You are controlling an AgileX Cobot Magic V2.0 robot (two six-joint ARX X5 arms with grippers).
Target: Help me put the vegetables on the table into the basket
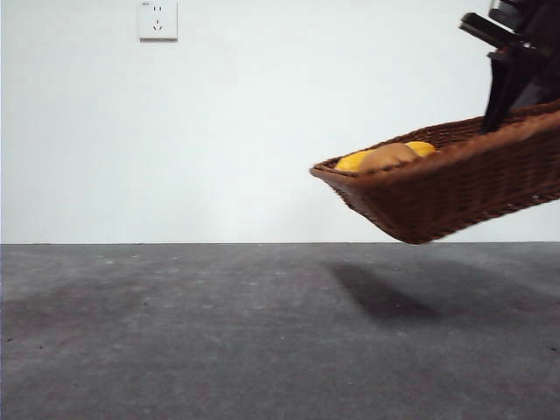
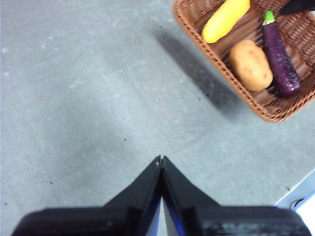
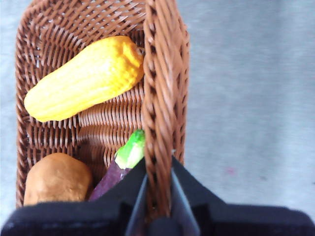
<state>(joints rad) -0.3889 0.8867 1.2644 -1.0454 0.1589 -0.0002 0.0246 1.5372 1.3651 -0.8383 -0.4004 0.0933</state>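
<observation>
Front view: the basket point(image 1: 455, 188) hangs tilted above the surface point(image 1: 219, 341), clear of it, held at its rim by the right end effector point(image 1: 507, 96).

Left wrist view: the left end effector point(image 2: 161, 160) is clenched on nothing.

Right wrist view: the right end effector point(image 3: 158, 164) grasps the rim; corn cob point(image 3: 83, 78), potato point(image 3: 56, 178) and eggplant point(image 3: 120, 164) lie inside.

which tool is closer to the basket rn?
Right. The right tool is clamped on the basket rim, holding it tilted above the table. The left tool is shut, empty, off to the side.
</observation>
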